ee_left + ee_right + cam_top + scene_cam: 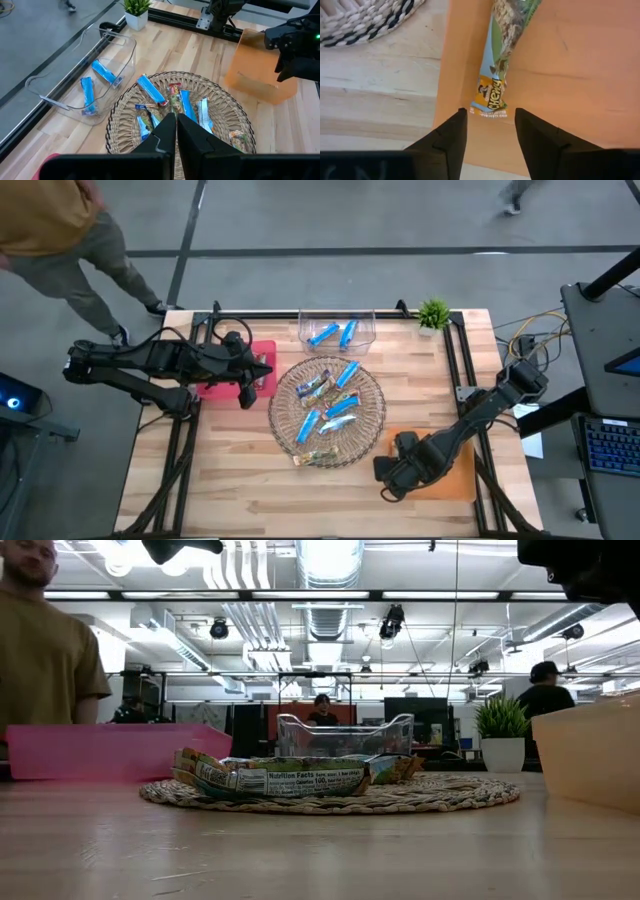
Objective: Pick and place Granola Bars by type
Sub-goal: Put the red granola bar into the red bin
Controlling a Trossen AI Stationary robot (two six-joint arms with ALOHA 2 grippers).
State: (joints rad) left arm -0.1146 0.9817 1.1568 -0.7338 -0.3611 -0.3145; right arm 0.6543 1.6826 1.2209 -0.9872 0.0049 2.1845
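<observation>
Several granola bars lie on the round wicker tray (327,412) at mid-table: blue ones (347,373), silvery multicoloured ones (312,387) and a brownish-green one (318,457) at its near rim. Two blue bars (95,82) lie in the clear bin (337,330) at the far edge. One brownish-green bar (500,60) lies flat on the floor of the orange bin (450,465). My right gripper (490,125) hangs open above that bar's near end, touching nothing. My left gripper (176,132) is shut and empty over the pink bin (262,352), left of the tray.
A small potted plant (433,313) stands at the far right corner. A black frame rail (330,313) runs along the far edge. A person (60,230) stands beyond the far left corner. Bare wood lies along the table's near side (250,490).
</observation>
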